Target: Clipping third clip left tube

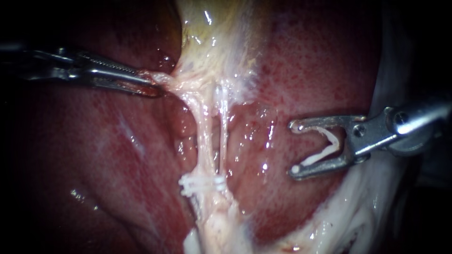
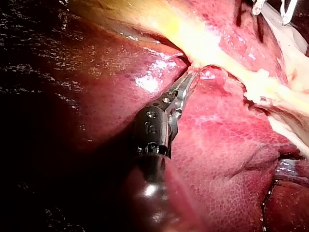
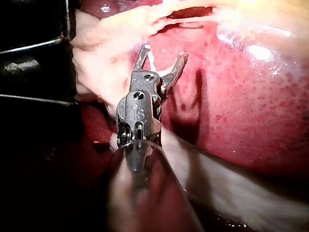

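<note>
Your left instrument [image 1: 150, 83] comes in level to the left of the left tube [image 1: 201, 136]. Its jaws are clenched on a tag of pale tissue [image 1: 162, 79] at that tube's upper end and hold the tag out to the left, so the tube runs taut down the liver [image 1: 94, 155]. From the left wrist camera you see the same grip: the left instrument [image 2: 189, 79] has its jaws closed, with the tips buried in the pale band.

The left tube is the thicker of the two strands. The thin right tube [image 1: 222, 131] lies just beside it on its right, with a narrow gap of dark liver between them. Low on the left tube sit the placed clips [image 1: 202, 184], white and stacked close together. They cross the left tube and reach the right tube. The stretch of left tube above them is bare.

Your right instrument [image 1: 294, 148] is well to the right of the left tube, about level with its lower half, over the liver and touching neither tube. Its jaws stand wide apart, the mouth facing the left tube, and they carry a loaded clip [image 1: 325, 154]. This clip is white and spread in a V, with one leg against each jaw. The right wrist camera shows the right instrument [image 3: 164, 50] spread the same way, above red liver.
</note>
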Action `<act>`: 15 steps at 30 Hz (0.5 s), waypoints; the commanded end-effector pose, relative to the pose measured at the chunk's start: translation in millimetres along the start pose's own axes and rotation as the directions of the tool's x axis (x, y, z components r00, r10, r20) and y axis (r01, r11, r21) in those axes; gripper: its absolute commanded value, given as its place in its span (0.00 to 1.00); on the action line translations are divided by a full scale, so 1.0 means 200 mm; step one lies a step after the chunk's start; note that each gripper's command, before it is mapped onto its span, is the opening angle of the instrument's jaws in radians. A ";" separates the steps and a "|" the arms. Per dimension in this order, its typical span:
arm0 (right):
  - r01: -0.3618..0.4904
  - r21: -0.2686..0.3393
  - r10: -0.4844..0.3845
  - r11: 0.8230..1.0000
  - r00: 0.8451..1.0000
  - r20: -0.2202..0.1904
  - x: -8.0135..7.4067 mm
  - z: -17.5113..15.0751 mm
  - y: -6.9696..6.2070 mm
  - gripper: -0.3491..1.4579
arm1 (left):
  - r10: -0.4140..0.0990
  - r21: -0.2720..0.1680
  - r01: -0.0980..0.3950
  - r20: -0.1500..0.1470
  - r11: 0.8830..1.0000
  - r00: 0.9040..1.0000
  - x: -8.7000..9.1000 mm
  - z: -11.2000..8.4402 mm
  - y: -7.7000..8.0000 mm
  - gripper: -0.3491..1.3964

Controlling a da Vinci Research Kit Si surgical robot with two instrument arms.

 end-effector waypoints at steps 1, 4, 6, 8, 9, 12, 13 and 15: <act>-0.001 0.001 0.001 1.000 1.000 -0.001 0.000 0.000 0.000 0.47 | -0.002 -0.002 0.002 0.000 1.000 1.000 0.002 -0.002 0.001 0.00; -0.001 0.001 0.001 1.000 1.000 -0.001 0.000 0.000 0.000 0.47 | -0.008 -0.013 0.008 0.001 1.000 1.000 0.007 -0.011 0.002 0.00; -0.001 0.001 0.001 1.000 1.000 -0.001 0.001 0.000 0.000 0.47 | -0.019 -0.003 0.019 -0.002 1.000 1.000 0.012 -0.018 0.004 0.00; -0.001 -0.003 0.001 1.000 1.000 0.000 0.002 0.001 0.000 0.47 | -0.013 0.003 0.013 -0.016 1.000 1.000 0.016 -0.025 0.005 0.00; -0.002 -0.003 0.002 1.000 1.000 0.003 0.002 0.001 -0.001 0.47 | -0.009 0.005 0.009 -0.022 1.000 1.000 0.018 -0.028 0.005 0.00; -0.003 0.003 0.003 1.000 1.000 -0.001 0.004 0.003 -0.001 0.47 | -0.007 0.012 0.007 -0.027 1.000 1.000 0.020 -0.033 0.007 0.00; -0.004 0.005 0.004 1.000 1.000 -0.005 0.005 0.004 -0.001 0.47 | -0.007 0.012 0.007 -0.027 1.000 1.000 0.020 -0.033 0.007 0.00; -0.005 0.011 0.006 1.000 1.000 -0.009 0.006 0.006 -0.001 0.47 | -0.007 0.012 0.007 -0.027 1.000 1.000 0.019 -0.033 0.007 0.00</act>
